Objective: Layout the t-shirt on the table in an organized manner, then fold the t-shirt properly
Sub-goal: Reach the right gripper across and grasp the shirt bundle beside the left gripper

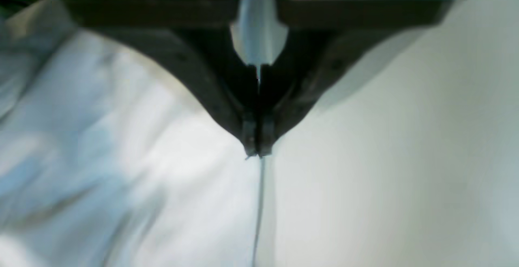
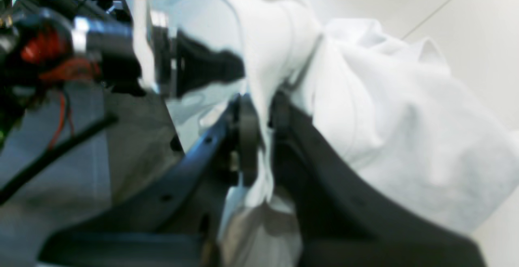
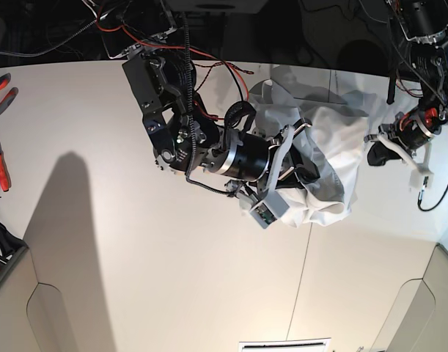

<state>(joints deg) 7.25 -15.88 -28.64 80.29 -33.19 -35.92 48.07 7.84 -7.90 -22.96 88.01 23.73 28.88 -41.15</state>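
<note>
Right gripper [image 2: 259,137] pinches the white t-shirt [image 3: 322,158], lifted w/ its hem draping onto the table [image 3: 136,279]. Left gripper [image 1: 258,149]: jaws pressed together, empty, right of the cloth.

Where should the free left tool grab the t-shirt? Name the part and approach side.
Probably the t-shirt's loose edge nearest the left tool, coming sideways from that side: the right tool already pinches a fold, and the bunched cloth lies beside the table's seam.

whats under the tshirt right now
The t-shirt is bunched and partly lifted over the white table, pinched in the right gripper. Bare tabletop shows around it; whatever lies beneath the heap itself is covered by cloth and the arm.
</note>
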